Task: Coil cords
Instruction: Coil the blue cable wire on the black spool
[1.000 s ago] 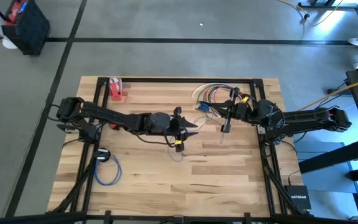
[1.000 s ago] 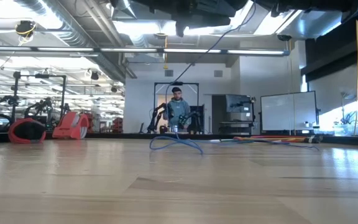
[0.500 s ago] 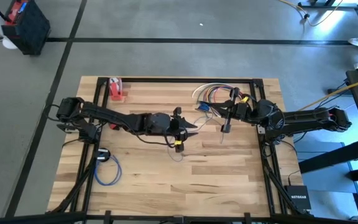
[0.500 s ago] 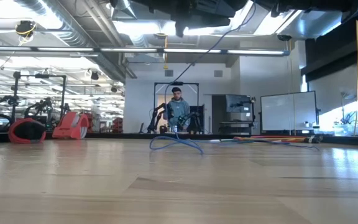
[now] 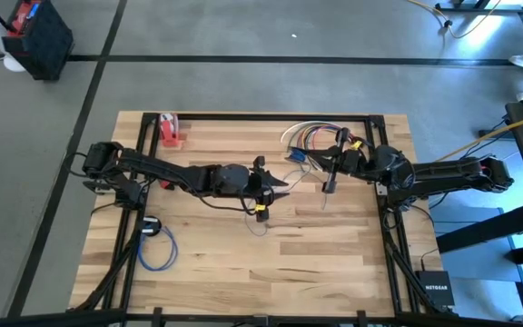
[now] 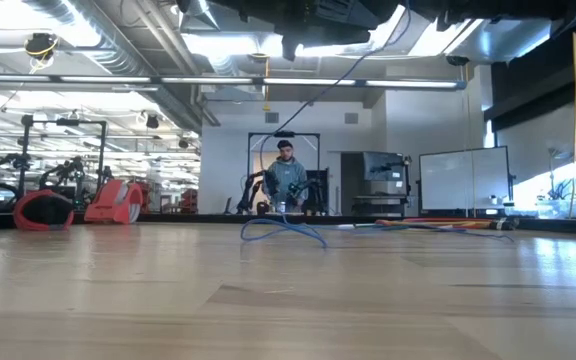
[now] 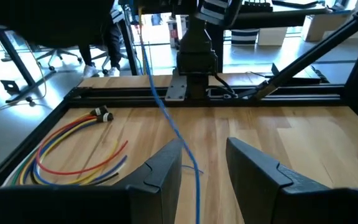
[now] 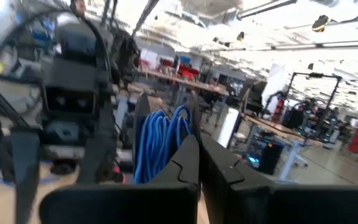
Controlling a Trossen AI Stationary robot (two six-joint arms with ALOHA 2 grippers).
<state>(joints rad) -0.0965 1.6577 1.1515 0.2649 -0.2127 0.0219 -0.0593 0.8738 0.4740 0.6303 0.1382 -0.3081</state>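
Table [image 5: 334, 245] first: my right gripper [image 5: 329, 188] hangs at abt 2 o'clock of centre, fingers pinched on a bunch of blue cord [image 8: 157, 146] loops. My left gripper [image 5: 284, 181] sits near centre, fingers apart w/ the cord's loose blue tail [image 7: 166, 118] running between them, not gripped. Spare cords [image 5: 309, 138] lie at 1 o'clock, another blue coil [image 5: 157, 247] at 8. To do this well, I'd feed slack w/ left, keep loops even, no yanking.
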